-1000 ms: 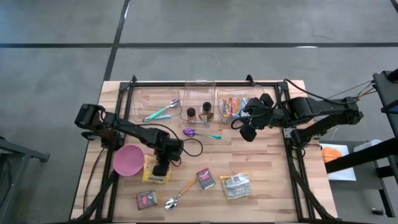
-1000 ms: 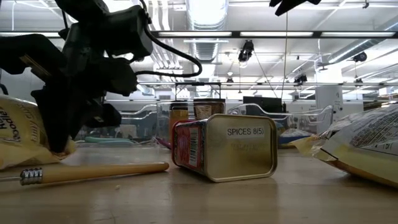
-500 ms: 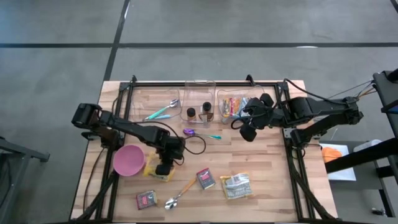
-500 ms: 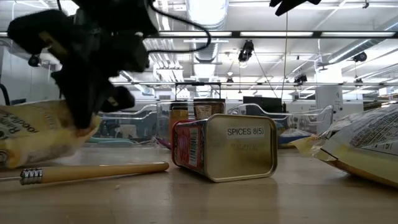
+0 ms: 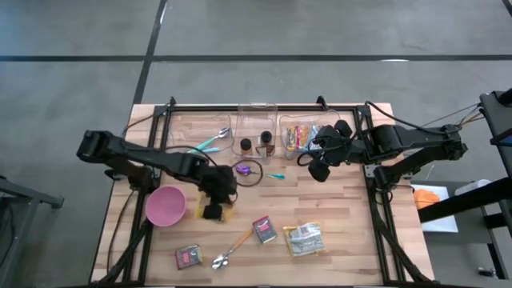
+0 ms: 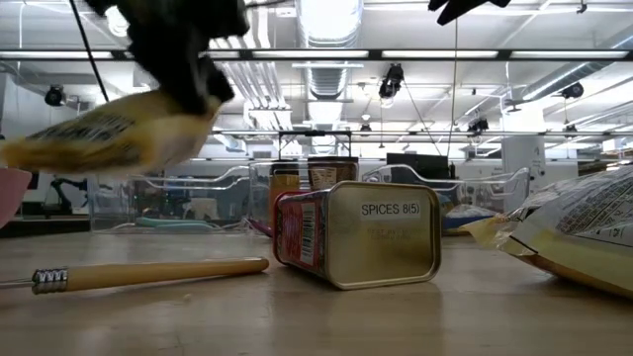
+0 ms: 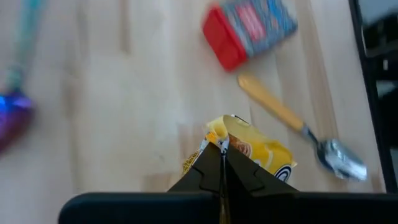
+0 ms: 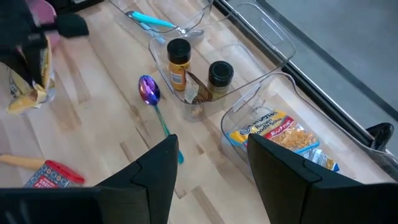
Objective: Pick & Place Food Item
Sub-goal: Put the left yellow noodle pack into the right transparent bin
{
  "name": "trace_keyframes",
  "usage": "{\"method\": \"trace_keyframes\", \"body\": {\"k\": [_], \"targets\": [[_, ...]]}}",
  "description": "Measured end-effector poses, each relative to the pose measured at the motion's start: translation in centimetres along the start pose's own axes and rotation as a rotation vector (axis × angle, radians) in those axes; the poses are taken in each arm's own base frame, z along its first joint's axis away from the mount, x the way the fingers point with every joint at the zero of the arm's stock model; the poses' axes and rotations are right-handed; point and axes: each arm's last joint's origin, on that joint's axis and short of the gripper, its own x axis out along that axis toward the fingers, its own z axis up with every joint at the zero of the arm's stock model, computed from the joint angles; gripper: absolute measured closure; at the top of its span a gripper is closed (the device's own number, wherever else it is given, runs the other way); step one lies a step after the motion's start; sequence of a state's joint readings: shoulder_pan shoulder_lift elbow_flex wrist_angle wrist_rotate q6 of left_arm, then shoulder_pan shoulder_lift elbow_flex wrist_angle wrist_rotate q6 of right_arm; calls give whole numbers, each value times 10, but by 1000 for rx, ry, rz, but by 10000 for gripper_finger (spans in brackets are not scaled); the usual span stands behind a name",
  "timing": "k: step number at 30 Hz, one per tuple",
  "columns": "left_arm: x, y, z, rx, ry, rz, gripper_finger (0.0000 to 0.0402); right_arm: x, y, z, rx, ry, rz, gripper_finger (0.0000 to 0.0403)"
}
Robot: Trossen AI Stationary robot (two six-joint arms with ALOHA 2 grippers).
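**A:** Well, start at the near edge of the table. What lies there?

**B:** From overhead, a small red packet (image 5: 189, 256), then a wooden-handled spoon (image 5: 232, 248), a red spice tin (image 5: 265, 230) on its side, and a crinkled snack bag (image 5: 303, 239). In the low view the tin's end reads "SPICES".

**A:** And the task's item?

**B:** The yellow food pouch (image 5: 216, 213) is lifted clear of the wood, just right of the pink bowl (image 5: 166, 206). The left gripper (image 5: 213, 210) has its fingers (image 7: 211, 171) pressed together on the pouch's top edge; the wrist view shows the pouch hanging below them, above the spoon and tin.

**A:** Anything in the bowl?

**B:** No, it is empty.

**A:** Farther back?

**B:** A purple spoon (image 5: 243, 170) with a teal handle lies mid-table, a loop of the arm's cable beside it. Behind it stand three clear bins in a row. The left bin (image 5: 180, 132) holds a teal-handled utensil (image 5: 210, 144) and a metal spoon. The middle bin (image 5: 256, 116) holds two dark-lidded spice jars (image 5: 254, 146), upright. The right bin (image 5: 292, 122) holds snack packets (image 5: 302, 138).

**A:** The other arm?

**B:** The right gripper (image 5: 318, 164) hovers over the right bin's near corner, fingers (image 8: 157, 177) spread with nothing between them.
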State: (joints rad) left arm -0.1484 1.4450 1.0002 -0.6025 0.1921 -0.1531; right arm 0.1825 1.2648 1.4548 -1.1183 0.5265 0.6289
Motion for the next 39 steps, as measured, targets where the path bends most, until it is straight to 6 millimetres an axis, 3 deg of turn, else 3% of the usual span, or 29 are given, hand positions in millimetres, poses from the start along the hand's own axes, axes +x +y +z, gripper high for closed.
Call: {"method": "trace_keyframes", "body": {"k": [7, 16, 21, 31, 39], "targets": [[-45, 11, 23, -111, -248, 172, 399, 0, 1, 4, 123, -66, -24, 213], [-82, 48, 54, -323, -682, 237, 400, -1, 21, 29, 182, -257, 175, 213], [-92, 61, 60, -353, -767, 280, 400, 18, 34, 28, 174, -217, 177, 213], [-101, 66, 64, -377, -824, 348, 400, 57, 62, 27, 177, -154, 184, 213], [-103, 65, 66, -365, -857, 326, 400, 68, 59, 31, 170, -168, 149, 213]]}}
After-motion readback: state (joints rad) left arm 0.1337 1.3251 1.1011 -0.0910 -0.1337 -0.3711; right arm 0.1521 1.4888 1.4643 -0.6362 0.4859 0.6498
